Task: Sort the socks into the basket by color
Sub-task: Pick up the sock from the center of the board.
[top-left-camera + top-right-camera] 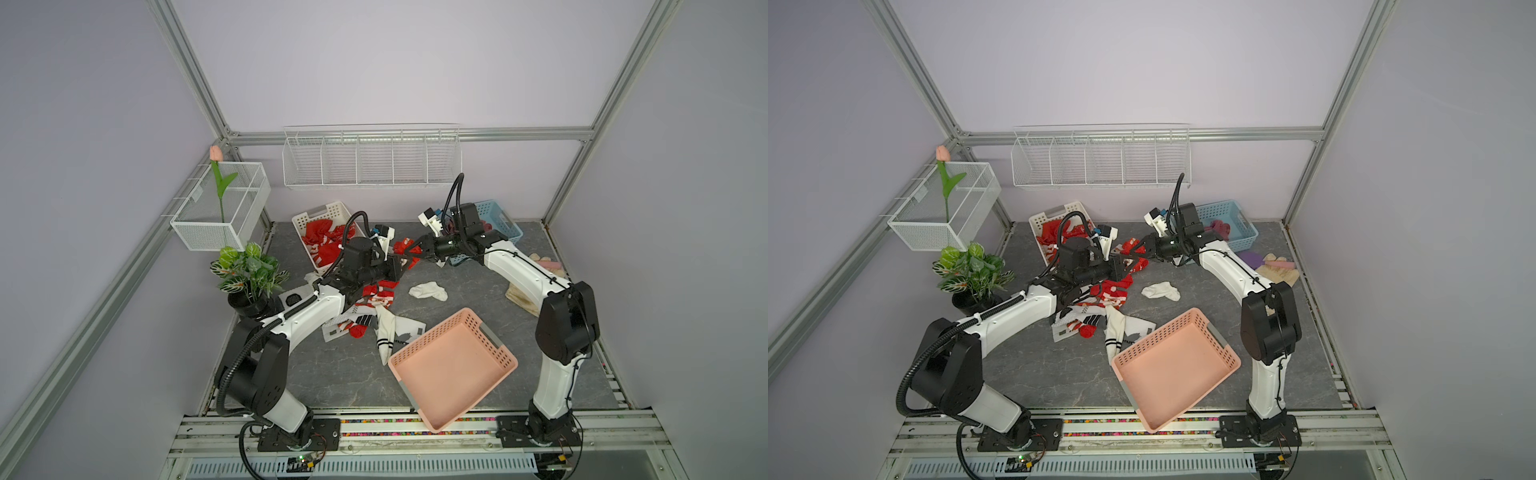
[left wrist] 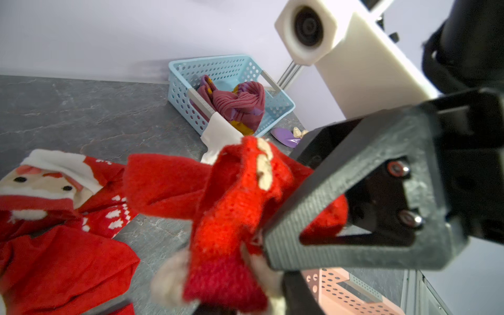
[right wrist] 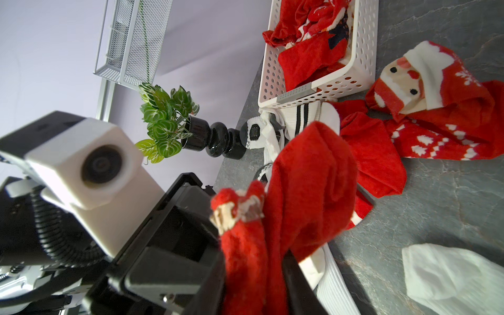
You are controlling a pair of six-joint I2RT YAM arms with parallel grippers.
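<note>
A red sock (image 1: 404, 249) (image 1: 1133, 249) hangs in the air between both grippers above the middle of the table. My left gripper (image 1: 402, 265) (image 2: 253, 300) is shut on one end of the red sock (image 2: 231, 196). My right gripper (image 1: 417, 253) (image 3: 253, 286) faces it, its jaws opening around the same red sock (image 3: 308, 191). Red socks fill the white basket (image 1: 320, 210); maroon ones lie in the blue basket (image 1: 505, 224). The pink basket (image 1: 449, 365) is empty. Red Santa socks (image 1: 380, 295), white black-striped socks (image 1: 390, 332) and a plain white sock (image 1: 428, 291) lie loose.
A potted plant (image 1: 249, 270) stands at the table's left edge beside my left arm. Beige gloves (image 1: 523, 297) and a purple brush (image 1: 1252, 259) lie at the right. A wire bin (image 1: 220, 208) and a wire rack (image 1: 370, 162) hang on the walls. The pink basket overhangs the front rail.
</note>
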